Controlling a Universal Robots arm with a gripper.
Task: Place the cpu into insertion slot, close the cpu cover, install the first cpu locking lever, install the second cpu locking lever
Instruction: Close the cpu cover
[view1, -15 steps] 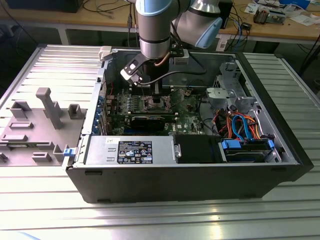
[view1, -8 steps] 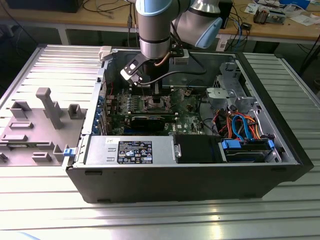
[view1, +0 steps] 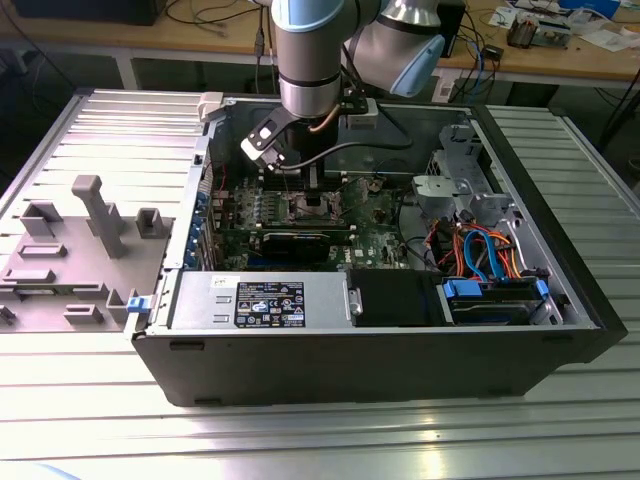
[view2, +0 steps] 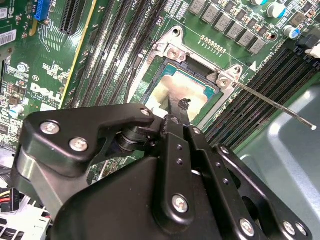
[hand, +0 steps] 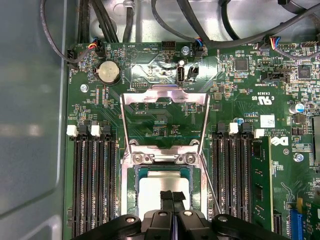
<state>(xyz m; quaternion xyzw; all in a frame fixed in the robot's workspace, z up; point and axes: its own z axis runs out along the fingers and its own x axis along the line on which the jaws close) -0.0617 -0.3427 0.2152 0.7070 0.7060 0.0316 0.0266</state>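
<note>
Hand (hand: 172, 196) sits closest in both wrist views, fingers (hand: 166, 197) pressed together, narrow, gripping nothing; the tips are over the cpu (hand: 162, 186), contact unclear. Cpu lies flat in the insertion slot (hand: 131, 197), silver top up. Cpu cover (hand: 165, 95) is swung open on its hinge, off the slot. One locking lever (view2: 270, 99) sticks out sideways, unlatched. Exterior view: arm (view1: 310, 60) reaches down into the open computer case (view1: 380, 365) on the bench (view1: 300, 440).
</note>
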